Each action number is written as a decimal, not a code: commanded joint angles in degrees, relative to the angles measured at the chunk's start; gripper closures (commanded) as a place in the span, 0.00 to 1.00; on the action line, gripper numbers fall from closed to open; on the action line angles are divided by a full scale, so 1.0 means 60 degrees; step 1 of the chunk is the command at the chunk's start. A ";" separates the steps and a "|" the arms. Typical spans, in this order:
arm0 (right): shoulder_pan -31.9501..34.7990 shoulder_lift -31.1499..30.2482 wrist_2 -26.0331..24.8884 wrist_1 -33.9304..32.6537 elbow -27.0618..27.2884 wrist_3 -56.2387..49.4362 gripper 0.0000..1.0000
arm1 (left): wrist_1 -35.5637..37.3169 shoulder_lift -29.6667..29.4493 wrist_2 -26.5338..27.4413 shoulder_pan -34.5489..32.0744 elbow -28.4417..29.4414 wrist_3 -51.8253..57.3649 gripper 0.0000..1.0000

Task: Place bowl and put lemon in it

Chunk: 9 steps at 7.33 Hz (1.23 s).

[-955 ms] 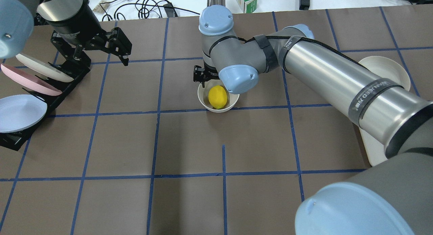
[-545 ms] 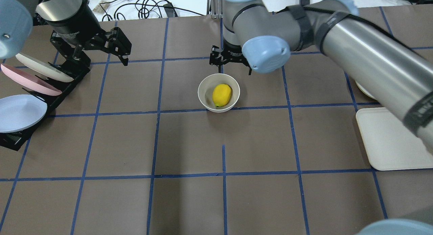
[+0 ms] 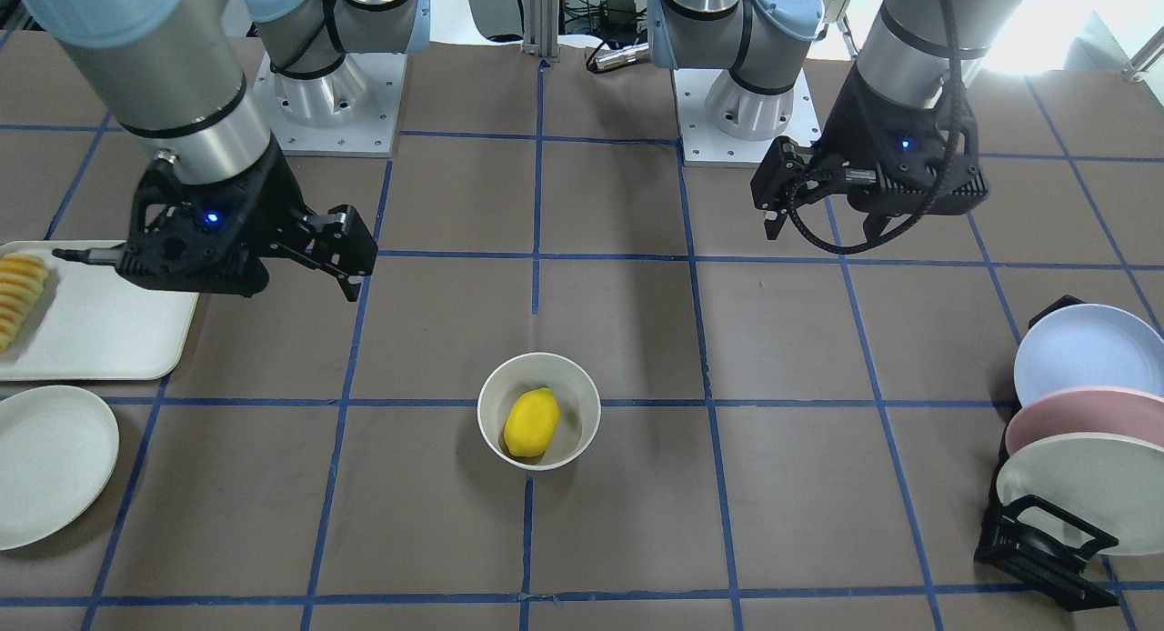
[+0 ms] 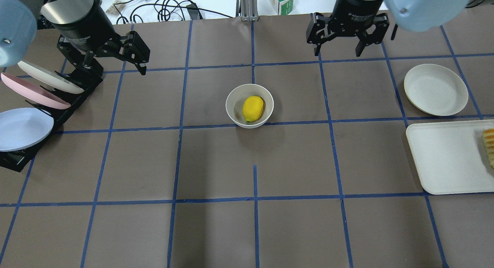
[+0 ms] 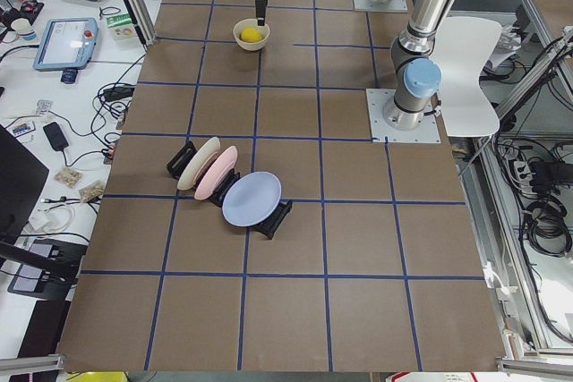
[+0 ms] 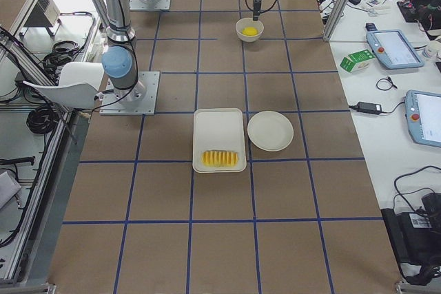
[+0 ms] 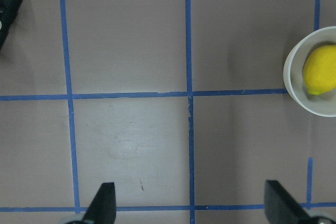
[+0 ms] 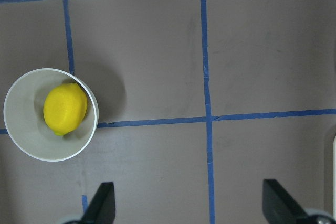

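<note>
The off-white bowl point(image 4: 231, 106) stands upright near the table's middle with the yellow lemon point(image 4: 253, 109) lying inside it. Both also show in the front view, the bowl point(image 3: 492, 404) holding the lemon point(image 3: 531, 422). My right gripper point(image 4: 338, 51) is open and empty, raised over the far right part of the table, well away from the bowl. Its wrist view shows the bowl point(image 8: 31, 142) and the lemon point(image 8: 65, 108) at the left. My left gripper point(image 4: 115, 65) is open and empty at the far left, by the plate rack.
A black rack point(image 4: 73, 102) with a white, a pink and a blue plate stands at the left edge. A flat white plate point(image 4: 435, 89) and a white tray point(image 4: 447, 156) with sliced yellow-orange food point(image 4: 489, 144) lie at the right.
My right arm has lifted off the bowl and drawn back to the far right, uncovering the plate and tray. The lemon stays in the bowl. The left arm has not moved.
</note>
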 commanded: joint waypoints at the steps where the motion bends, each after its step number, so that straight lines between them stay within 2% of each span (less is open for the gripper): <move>1: -0.0141 -0.0364 -0.0042 0.0457 0.0015 -0.0243 0.00 | 0.0000 0.0002 -0.0016 0.0000 0.0000 0.0000 0.00; 9: -0.0126 -0.0379 0.0017 0.0486 0.0015 -0.0243 0.00 | 0.0000 0.0134 -0.0060 0.0000 -0.0073 0.0000 0.00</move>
